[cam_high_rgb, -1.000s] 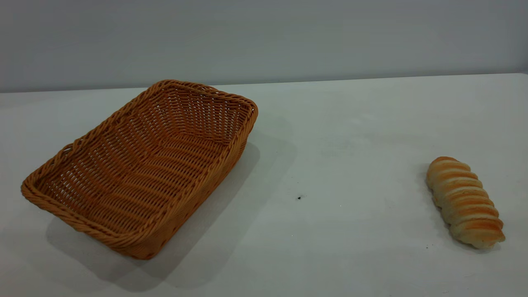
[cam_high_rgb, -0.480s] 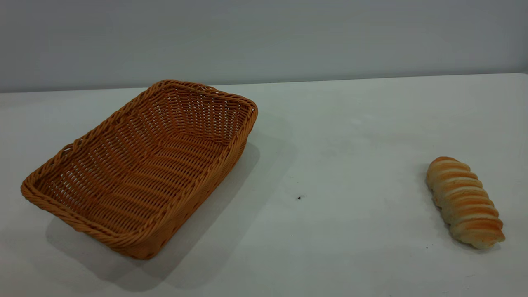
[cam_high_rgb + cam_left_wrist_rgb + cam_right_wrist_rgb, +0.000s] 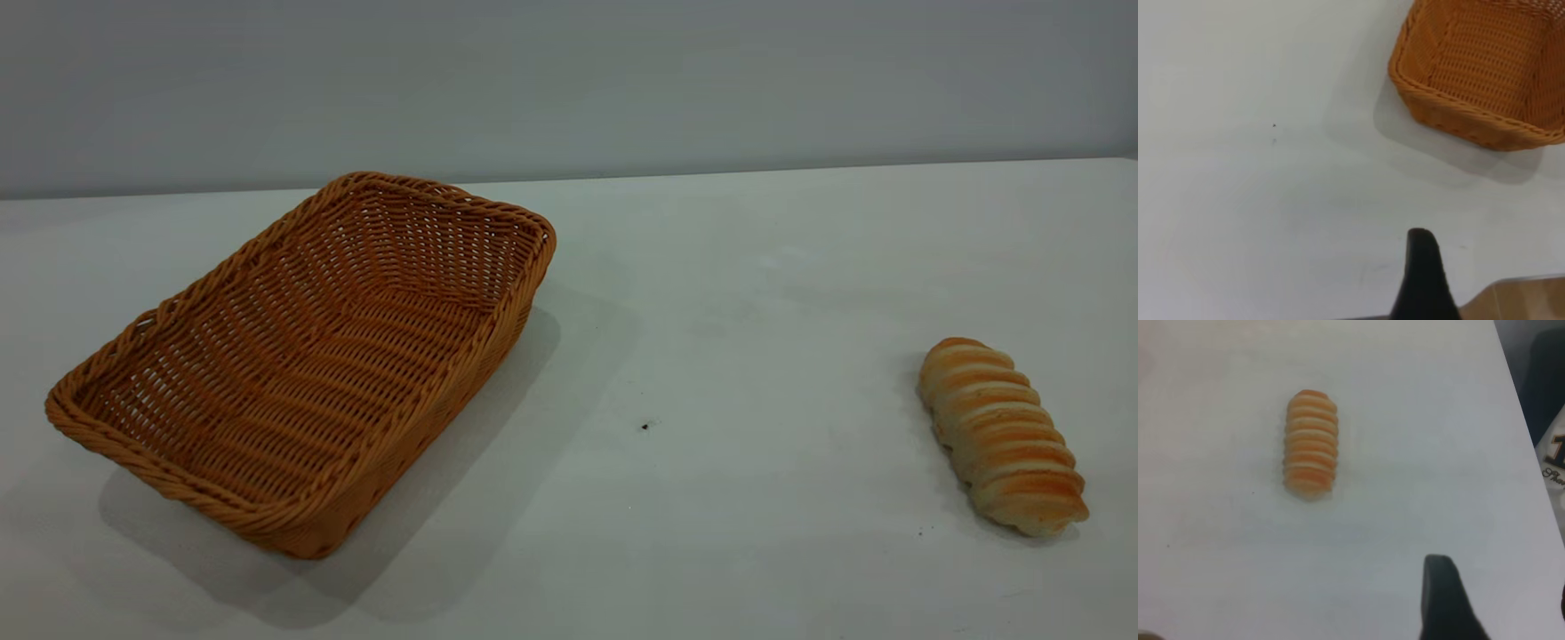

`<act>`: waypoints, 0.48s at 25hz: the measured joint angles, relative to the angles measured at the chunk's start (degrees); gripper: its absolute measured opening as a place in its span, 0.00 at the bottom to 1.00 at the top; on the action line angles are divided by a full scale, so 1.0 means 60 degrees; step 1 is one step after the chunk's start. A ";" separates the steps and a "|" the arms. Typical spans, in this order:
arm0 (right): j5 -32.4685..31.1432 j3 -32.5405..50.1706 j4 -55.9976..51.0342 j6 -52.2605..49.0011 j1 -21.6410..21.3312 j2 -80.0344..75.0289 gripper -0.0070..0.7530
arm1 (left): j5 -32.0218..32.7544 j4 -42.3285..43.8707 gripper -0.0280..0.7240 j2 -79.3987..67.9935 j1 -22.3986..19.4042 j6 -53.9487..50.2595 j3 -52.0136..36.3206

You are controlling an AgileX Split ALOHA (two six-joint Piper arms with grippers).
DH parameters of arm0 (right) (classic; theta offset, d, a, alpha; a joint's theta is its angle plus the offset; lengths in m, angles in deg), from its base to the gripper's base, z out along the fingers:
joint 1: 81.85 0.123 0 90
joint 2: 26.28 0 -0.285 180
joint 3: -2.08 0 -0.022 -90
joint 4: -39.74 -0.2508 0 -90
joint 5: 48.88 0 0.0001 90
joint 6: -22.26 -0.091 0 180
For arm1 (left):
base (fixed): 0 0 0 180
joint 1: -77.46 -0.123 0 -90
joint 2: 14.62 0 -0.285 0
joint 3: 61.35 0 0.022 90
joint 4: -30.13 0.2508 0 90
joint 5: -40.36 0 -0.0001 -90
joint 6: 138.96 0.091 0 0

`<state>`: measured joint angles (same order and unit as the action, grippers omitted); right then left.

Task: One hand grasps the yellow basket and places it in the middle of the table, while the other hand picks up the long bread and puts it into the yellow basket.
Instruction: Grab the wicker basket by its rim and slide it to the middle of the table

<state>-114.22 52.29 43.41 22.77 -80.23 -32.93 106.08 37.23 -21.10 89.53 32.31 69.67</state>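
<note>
Here, at the left of the exterior view, we find the yellow basket (image 3: 302, 364) sitting flat on the white table (image 3: 729, 267), its long axis running diagonally from the near left corner toward the far centre. It is a rectangular wicker tray with a braided rim and sloping open-weave sides, and we see nothing inside it. Neither arm appears in this view.

From the left wrist view we see one corner of the basket (image 3: 1485, 73) well apart from the left gripper (image 3: 1423, 280). Only a single dark pointed finger (image 3: 1423, 267) of that gripper shows, hanging over bare table near the table's edge; it touches nothing, and with its partner out of frame we cannot tell how wide the gripper stands.

Near the table's middle lies a tiny dark speck (image 3: 645, 427).

Further right, the long bread (image 3: 1000, 436) lies on the table, well apart from the basket, a golden-brown loaf crossed by pale ridges. In the right wrist view the bread (image 3: 1311, 444) lies clear of the right gripper (image 3: 1441, 600), of which we again see only one dark finger (image 3: 1439, 587) above the table, holding nothing; its opening cannot be told either.
</note>
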 joint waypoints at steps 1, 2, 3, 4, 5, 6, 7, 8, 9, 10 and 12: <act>0.0000 0.0000 0.0000 0.0000 0.0032 0.0000 0.60 | 0.0000 0.0000 0.81 0.0000 0.0060 0.0000 0.0000; 0.0000 0.0000 -0.0009 -0.0021 0.0104 0.0000 0.60 | 0.0000 0.0000 0.81 0.0000 0.0116 0.0000 0.0000; 0.0000 0.0000 -0.0067 -0.0085 0.0229 0.0000 0.60 | 0.0000 0.0000 0.81 0.0000 0.0126 0.0000 0.0000; 0.0000 0.0000 -0.0156 -0.0085 0.0375 0.0000 0.60 | 0.0000 0.0000 0.81 0.0000 0.0126 0.0000 0.0000; 0.0000 0.0000 -0.0210 -0.0085 0.0500 0.0000 0.60 | 0.0000 -0.0007 0.81 0.0000 0.0127 0.0000 0.0000; 0.0000 0.0000 -0.0209 -0.0233 0.0647 0.0000 0.60 | 0.0000 -0.0007 0.81 0.0000 0.0135 -0.0064 0.0000; 0.0000 0.0000 -0.0187 -0.0349 0.0785 0.0000 0.60 | 0.0000 -0.0007 0.81 0.0000 0.0135 -0.0214 0.0000; 0.0000 0.0000 -0.0150 -0.0496 0.0882 0.0000 0.60 | 0.0000 -0.0007 0.81 -0.0058 0.0135 -0.0464 0.0011; 0.0000 -0.0019 -0.0100 -0.0604 0.0968 0.0000 0.60 | -0.0022 -0.0007 0.81 -0.0169 0.0135 -0.0710 0.0045; 0.0028 -0.0059 0.0002 -0.0693 0.1018 0.0000 0.60 | -0.0082 -0.0007 0.81 -0.0302 0.0135 -0.1010 0.0068; 0.0141 -0.0199 0.0313 -0.0760 0.1059 0.0000 0.60 | -0.0444 0.0004 0.81 -0.0745 0.0135 -0.1498 0.0133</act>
<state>-113.37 51.10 45.29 18.21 -73.88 -32.93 103.41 37.26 -25.57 90.34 23.32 70.47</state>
